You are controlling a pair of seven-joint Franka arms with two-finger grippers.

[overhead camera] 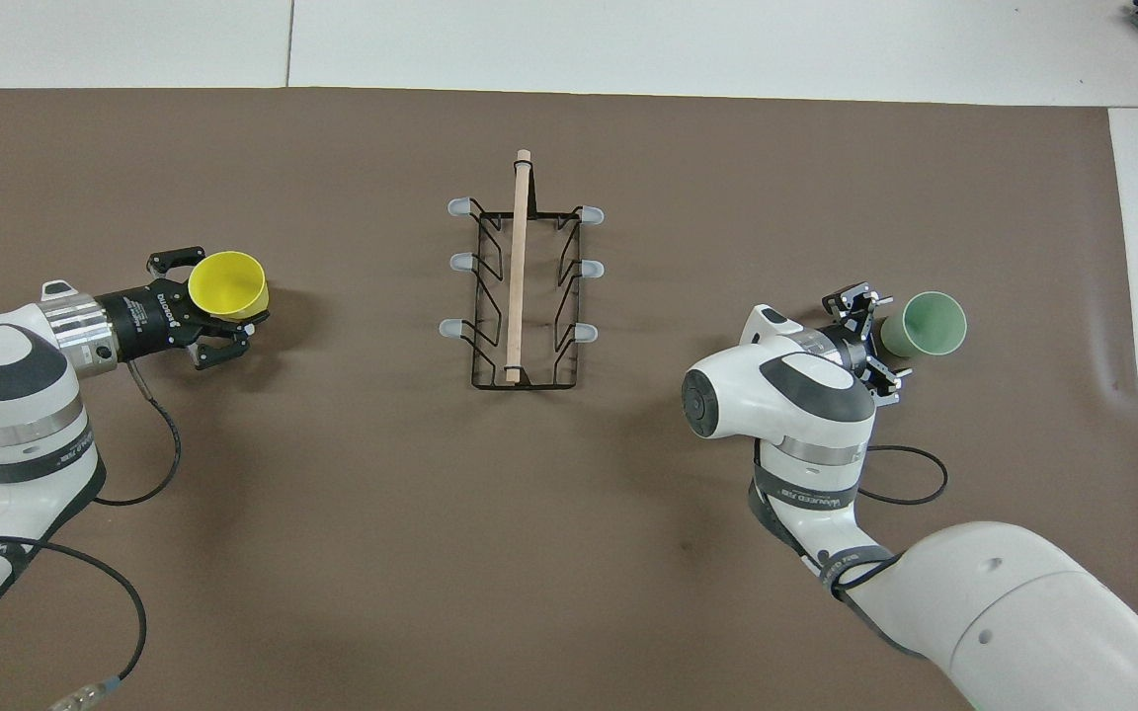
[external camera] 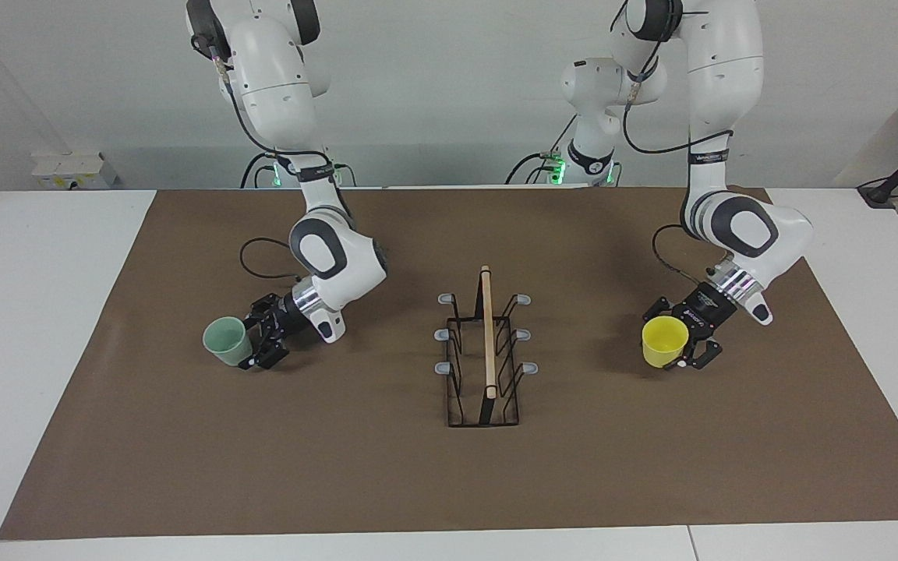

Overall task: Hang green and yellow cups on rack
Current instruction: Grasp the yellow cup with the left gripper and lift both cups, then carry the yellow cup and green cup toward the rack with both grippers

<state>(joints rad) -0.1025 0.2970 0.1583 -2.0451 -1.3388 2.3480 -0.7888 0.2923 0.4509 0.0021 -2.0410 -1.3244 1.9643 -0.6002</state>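
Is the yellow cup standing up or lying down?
Standing up. The yellow cup has its open mouth facing up, and the left gripper is shut on its side.

- Two cups: one green cup [external camera: 225, 340] [overhead camera: 928, 323] and one yellow cup [external camera: 664, 340] [overhead camera: 226, 284].
- One rack [external camera: 482, 360] [overhead camera: 526, 296], with one wooden rod [external camera: 487, 331] [overhead camera: 517, 265].
- Six grey-tipped prongs on the rack, three along each side.
- Two robot arms, each with one gripper: left gripper [external camera: 689, 348] [overhead camera: 216, 311], right gripper [external camera: 250, 343] [overhead camera: 878, 334].
- One brown mat [external camera: 340, 467] [overhead camera: 332, 553] on the counter.
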